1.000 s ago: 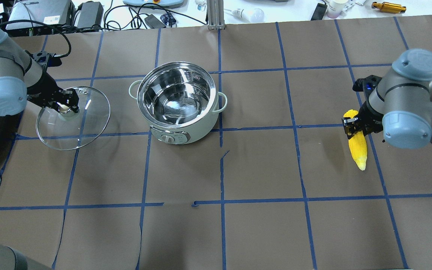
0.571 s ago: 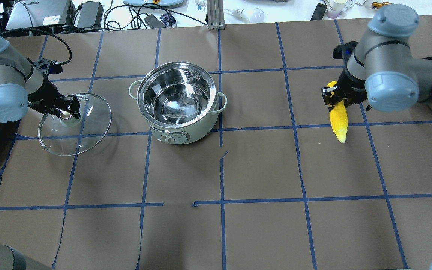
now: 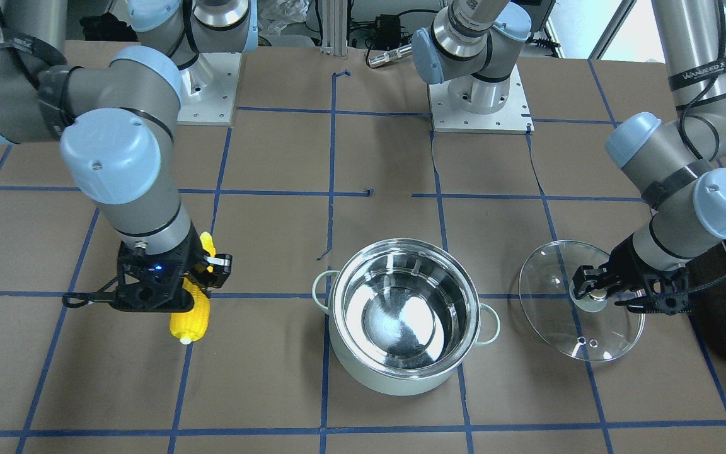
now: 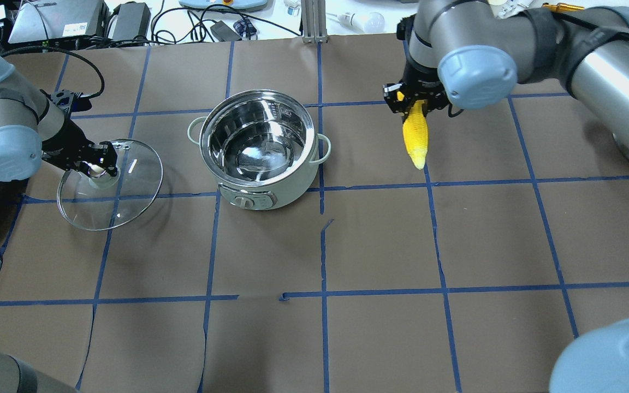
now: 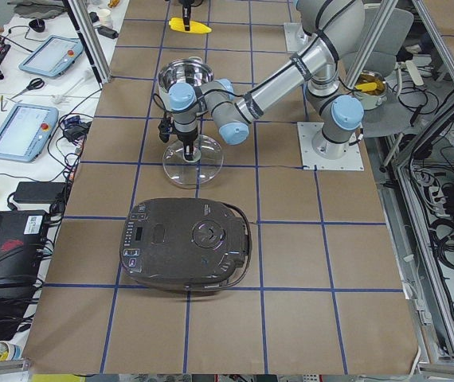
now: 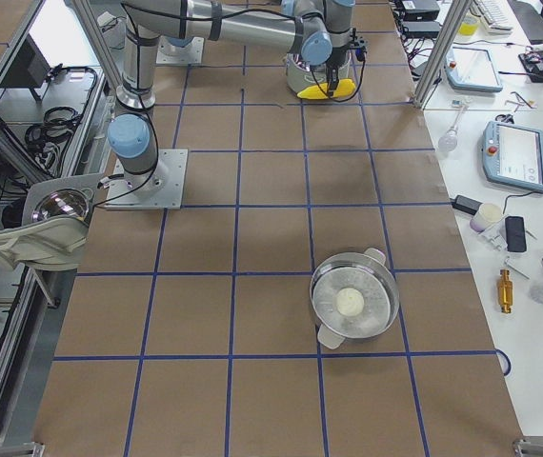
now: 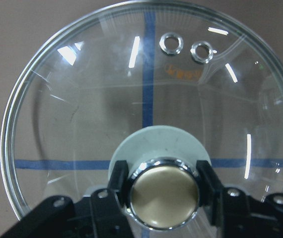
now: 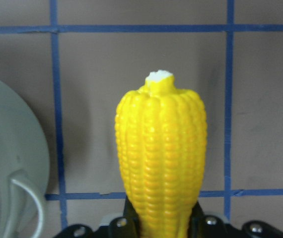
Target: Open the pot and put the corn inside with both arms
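The right gripper [image 4: 414, 105] is clenched around the middle of the bright yellow toy corn cob [image 4: 416, 136], with 1 finger on each side of it. The cob hangs from the jaws above the table, and its tapered tip points away from the gripper. Beside this gripper, toward the other arm, stands the round pale mint-green pot [image 4: 284, 188], with its shiny steel interior uncovered. The corn is outside the pot, near it but apart from it. In the right wrist view, 1 small loop handle [image 8: 30, 198] of the pot shows at the edge, next to the cob.

The left gripper [image 4: 98, 164] is on the other side of the pot. Its 2 fingers [image 7: 117, 178] grasp the brass-coloured knob [image 7: 164, 193] of the clear glass lid [image 4: 129, 191]. The lid spreads out under this gripper, beside the pot and apart from it. Whether its rim touches the table, I cannot tell.

Under both grippers lies the brown paper cover [image 4: 380, 245] with blue tape lines [image 4: 380, 293]. Beyond the left gripper, away from the pot, a large black appliance [image 5: 187, 243] lies on the table.
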`<state>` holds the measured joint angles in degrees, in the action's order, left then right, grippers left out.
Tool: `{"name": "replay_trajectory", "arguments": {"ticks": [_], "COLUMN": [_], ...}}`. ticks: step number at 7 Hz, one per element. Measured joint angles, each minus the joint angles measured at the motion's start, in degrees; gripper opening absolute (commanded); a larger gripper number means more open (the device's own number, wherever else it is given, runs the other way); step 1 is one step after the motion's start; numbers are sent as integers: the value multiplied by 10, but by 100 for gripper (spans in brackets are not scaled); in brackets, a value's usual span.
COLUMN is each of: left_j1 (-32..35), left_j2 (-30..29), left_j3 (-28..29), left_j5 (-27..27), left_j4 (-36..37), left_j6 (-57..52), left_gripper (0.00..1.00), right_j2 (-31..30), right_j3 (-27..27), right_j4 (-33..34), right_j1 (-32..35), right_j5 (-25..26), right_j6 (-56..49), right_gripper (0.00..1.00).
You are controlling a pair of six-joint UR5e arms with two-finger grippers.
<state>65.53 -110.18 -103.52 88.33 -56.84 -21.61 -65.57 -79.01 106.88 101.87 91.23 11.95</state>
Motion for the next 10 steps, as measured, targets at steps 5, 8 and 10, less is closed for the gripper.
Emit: {"name": "replay_trajectory", "arguments": {"ticks": [5, 8, 10], "left_j1": [-6, -6, -6], "left_j2": [-3, -11, -15], "left_j3": [-1, -3, -18], "left_j5": [0, 0, 1], "left_j4": [1, 9, 39], "left_j6": [60, 68, 70], "left_gripper": [16, 52, 82], "right_j2": [109, 147, 167], "right_j3": [171, 179, 176], "right_j4": [-23, -16, -10], "right_j1": [119, 135, 137], "right_j5": [-63, -77, -79], "right_j6": [171, 179, 166], "right_gripper": [19, 25, 53]}}
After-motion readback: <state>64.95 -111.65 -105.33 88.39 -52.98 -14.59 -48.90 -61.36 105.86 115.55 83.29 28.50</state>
